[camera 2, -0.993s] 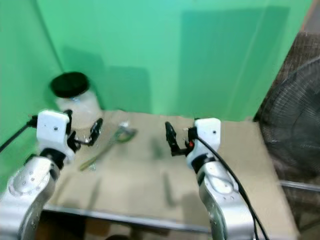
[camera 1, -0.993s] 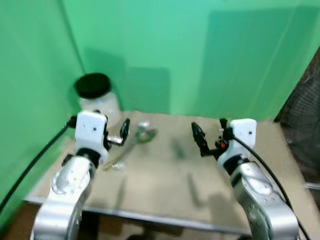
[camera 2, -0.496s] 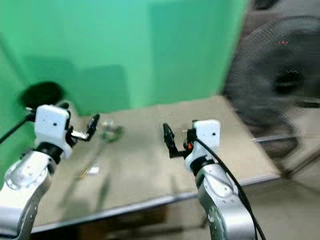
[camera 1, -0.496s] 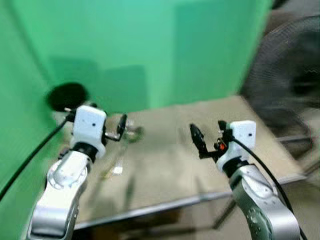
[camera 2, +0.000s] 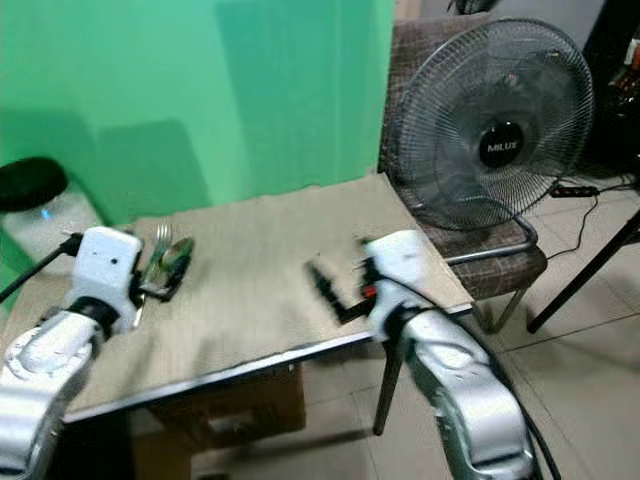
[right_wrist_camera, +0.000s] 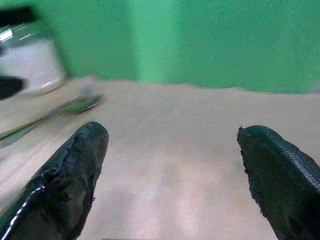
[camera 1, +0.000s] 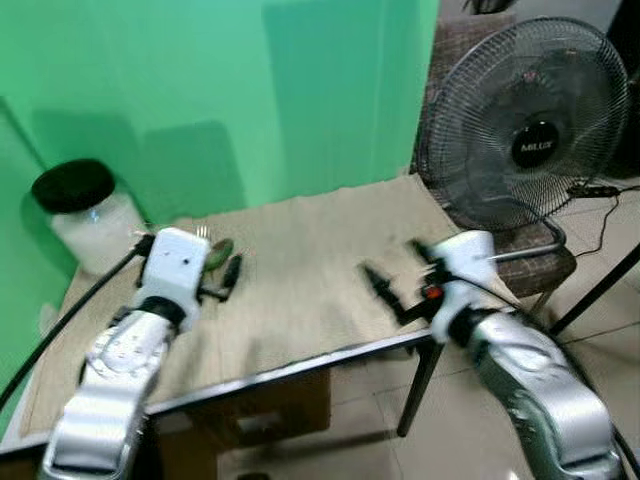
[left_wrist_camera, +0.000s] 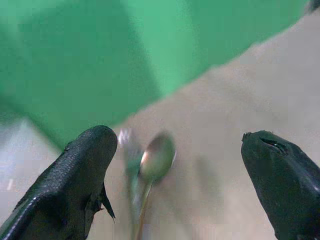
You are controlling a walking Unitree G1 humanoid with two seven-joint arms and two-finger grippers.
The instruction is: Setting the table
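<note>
A metal spoon (camera 1: 218, 250) and a fork (camera 2: 160, 236) lie side by side on the tan table (camera 1: 300, 250), near its far left. My left gripper (camera 1: 226, 279) hovers just in front of them, open and holding nothing. In the left wrist view the spoon (left_wrist_camera: 155, 159) sits between and beyond the two spread fingers (left_wrist_camera: 75, 185). My right gripper (camera 1: 386, 293) is open and empty over the table's front right part, pointing toward the green backdrop.
A white jar with a black lid (camera 1: 82, 212) stands at the table's far left corner against the green backdrop. A large black fan (camera 1: 528, 140) rests on a brown chair (camera 1: 520, 265) right of the table. The table's front edge is close under both arms.
The camera has swung right and drawn back, so the fan and floor have come into view. Both arms sit lower over the table. Both grippers stay open and empty.
</note>
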